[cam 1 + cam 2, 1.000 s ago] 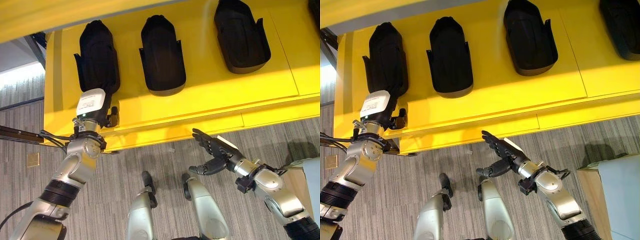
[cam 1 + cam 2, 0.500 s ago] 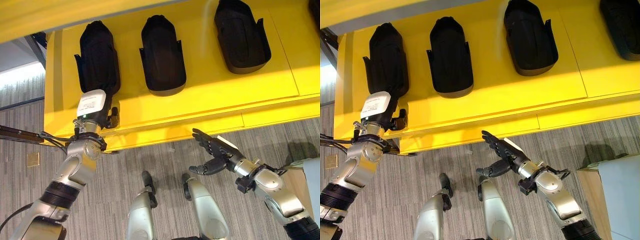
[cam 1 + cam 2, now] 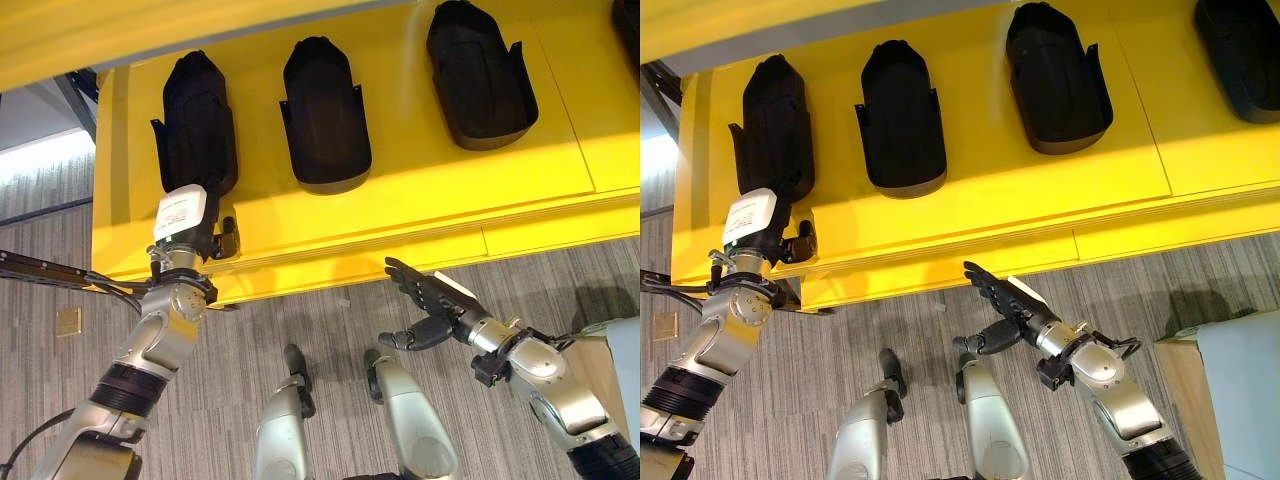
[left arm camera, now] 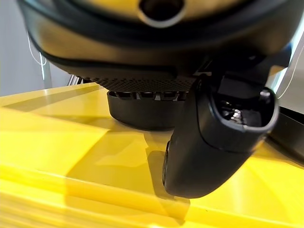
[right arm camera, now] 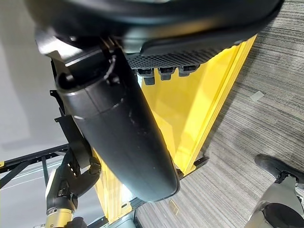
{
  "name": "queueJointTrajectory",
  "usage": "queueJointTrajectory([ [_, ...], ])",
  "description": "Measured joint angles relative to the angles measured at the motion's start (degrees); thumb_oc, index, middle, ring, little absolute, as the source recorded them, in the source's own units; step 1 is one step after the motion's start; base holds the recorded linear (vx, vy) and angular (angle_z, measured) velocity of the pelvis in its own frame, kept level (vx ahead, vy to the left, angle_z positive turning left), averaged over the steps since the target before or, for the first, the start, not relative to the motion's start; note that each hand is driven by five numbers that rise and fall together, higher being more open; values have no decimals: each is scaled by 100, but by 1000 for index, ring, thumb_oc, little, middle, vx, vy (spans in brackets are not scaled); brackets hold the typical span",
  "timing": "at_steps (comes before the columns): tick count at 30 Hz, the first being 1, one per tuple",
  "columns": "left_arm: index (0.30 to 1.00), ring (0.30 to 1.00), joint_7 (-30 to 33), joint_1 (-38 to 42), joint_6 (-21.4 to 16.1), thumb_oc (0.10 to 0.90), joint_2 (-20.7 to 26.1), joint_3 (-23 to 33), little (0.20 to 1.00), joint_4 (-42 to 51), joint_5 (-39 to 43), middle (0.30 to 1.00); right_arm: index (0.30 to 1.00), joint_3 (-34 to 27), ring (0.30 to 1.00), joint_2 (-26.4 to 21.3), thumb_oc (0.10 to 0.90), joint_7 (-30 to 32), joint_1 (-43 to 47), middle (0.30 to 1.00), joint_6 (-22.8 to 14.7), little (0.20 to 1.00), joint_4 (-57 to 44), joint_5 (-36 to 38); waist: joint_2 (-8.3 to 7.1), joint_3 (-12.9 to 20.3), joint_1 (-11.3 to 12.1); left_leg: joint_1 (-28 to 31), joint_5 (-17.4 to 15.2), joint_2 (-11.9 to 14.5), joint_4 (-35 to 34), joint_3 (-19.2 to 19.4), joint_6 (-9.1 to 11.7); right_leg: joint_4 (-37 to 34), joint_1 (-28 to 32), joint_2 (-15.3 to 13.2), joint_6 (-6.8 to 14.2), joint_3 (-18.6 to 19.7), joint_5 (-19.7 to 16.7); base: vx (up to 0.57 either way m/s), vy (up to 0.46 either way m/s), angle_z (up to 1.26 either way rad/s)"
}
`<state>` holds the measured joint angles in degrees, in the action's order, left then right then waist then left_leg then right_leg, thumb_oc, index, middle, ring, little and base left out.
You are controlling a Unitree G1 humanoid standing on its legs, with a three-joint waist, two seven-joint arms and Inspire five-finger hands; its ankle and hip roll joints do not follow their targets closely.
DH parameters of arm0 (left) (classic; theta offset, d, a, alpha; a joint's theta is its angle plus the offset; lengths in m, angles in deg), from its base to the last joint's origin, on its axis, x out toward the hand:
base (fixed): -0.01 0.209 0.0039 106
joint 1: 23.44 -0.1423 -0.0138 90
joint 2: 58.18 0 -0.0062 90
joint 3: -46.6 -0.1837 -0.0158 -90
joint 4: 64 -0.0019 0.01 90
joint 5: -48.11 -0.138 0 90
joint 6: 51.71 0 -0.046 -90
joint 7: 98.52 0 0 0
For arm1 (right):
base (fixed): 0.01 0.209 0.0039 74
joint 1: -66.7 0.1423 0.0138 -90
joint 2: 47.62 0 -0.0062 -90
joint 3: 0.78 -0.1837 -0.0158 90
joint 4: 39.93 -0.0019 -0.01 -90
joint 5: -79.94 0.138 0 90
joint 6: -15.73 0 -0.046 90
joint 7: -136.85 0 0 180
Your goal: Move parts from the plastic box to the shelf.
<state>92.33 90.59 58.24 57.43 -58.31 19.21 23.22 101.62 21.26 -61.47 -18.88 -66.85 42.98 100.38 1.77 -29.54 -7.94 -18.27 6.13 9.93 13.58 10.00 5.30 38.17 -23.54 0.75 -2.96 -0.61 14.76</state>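
Resting against the leftmost part [image 3: 197, 125], left hand [image 3: 190, 225]; right hand [image 3: 428, 305] spread open.

Glossy smooth yellow shelf [image 3: 420, 200], matt black plastic parts [image 3: 323, 115] — ribbed grey carpet floor [image 3: 320, 330], striped

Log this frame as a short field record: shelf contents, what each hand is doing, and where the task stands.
Surface: yellow shelf
Parts on shelf: four black parts in a row; leftmost part, second part, third part, fourth part cut off by the picture's edge
Left hand: left hand at the near end of the leftmost part; finger state unclear
Right hand: right hand open, holding nothing, over the carpet floor in front of the shelf edge
Task stage: leftmost part lying on the shelf, hand at it
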Motion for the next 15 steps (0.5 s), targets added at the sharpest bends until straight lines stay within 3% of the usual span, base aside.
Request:
queueJointTrajectory([
  [15, 1000, 1000, 108, -61, 0, 900, -30, 1, 1000, -41, 198, 1000, 1000, -6, 1000, -23, 900, 1, -3, 1000, 0, 1000, 0, -1, 25, 15, 2, 5, -1, -1, 1, 0, 0, 0, 8, -1, 2, 0, 2, 0, 0, 0],
])
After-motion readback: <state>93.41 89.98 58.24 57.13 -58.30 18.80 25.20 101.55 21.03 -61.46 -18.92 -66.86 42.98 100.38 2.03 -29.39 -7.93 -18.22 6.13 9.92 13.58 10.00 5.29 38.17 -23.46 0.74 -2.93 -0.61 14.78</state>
